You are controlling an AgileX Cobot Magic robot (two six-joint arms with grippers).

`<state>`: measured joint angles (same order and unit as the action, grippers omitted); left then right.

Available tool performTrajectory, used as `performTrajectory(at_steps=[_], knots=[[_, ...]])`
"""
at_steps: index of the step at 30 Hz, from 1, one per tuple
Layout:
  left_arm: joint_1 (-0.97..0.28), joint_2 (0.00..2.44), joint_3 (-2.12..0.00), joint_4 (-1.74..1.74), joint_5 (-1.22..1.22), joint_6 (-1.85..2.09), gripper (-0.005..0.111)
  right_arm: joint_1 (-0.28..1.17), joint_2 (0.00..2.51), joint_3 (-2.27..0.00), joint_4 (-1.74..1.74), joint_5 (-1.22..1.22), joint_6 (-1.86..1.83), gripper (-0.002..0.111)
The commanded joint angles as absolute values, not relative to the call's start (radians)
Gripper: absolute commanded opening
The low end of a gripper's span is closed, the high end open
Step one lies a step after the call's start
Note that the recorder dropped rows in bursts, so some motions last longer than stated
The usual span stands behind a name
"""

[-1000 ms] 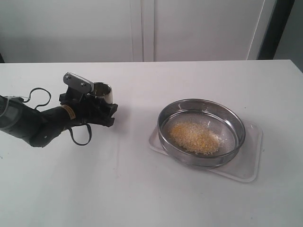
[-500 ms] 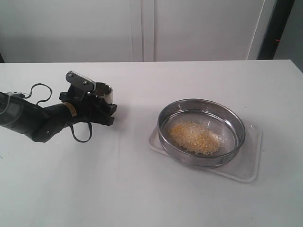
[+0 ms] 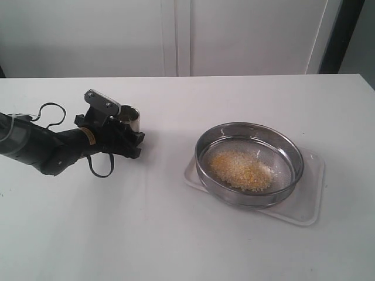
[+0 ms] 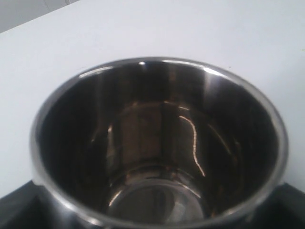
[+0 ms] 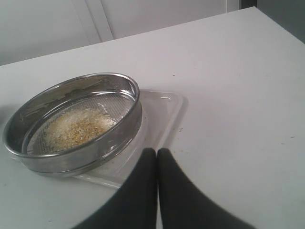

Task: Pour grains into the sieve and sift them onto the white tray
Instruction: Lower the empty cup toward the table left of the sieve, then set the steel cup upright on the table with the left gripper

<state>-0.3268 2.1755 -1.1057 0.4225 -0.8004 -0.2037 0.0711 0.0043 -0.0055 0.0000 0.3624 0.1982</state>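
White table (image 3: 176, 246), pale wall (image 3: 88, 35); sieve (image 3: 249, 200) with grains (image 3: 240, 168) on tray (image 3: 307, 206), near right gripper (image 5: 157, 151), fingers together; left gripper (image 3: 125, 126) clasping cup (image 3: 131, 116).

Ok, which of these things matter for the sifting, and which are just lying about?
For the job:
grains
sieve
white tray
steel cup, now empty

Not the job:
only the table and the wall panels behind
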Motion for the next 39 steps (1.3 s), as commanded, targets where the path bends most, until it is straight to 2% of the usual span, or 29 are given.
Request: performTrajectory(at_steps=[1,6,11,27,29,32,39], knots=[[-0.325,2.178,-1.107,0.436,-0.792,-0.210,0.052,0.069,0.000,0.000,0.000,0.350,0.191,0.000],[-0.325,2.178,-1.107,0.436,-0.788,-0.210,0.070,0.069,0.000,0.000,0.000,0.350,0.191,0.000],[-0.325,2.178,-1.107,0.436,-0.788,-0.210,0.080,0.069,0.000,0.000,0.000,0.350,0.177,0.000],[-0.325,2.178,-1.107,0.436,-0.785,-0.151,0.081,0.069,0.000,0.000,0.000,0.350,0.179,0.000],[-0.325,2.178,-1.107,0.436,-0.785,-0.151,0.086,0.069,0.000,0.000,0.000,0.350,0.179,0.000],[-0.325,2.178,-1.107,0.436,-0.783,-0.151,0.103,0.069,0.000,0.000,0.000,0.350,0.179,0.000],[-0.325,2.171,-1.107,0.436,-0.760,-0.154,0.105,0.069,0.000,0.000,0.000,0.350,0.179,0.000]])
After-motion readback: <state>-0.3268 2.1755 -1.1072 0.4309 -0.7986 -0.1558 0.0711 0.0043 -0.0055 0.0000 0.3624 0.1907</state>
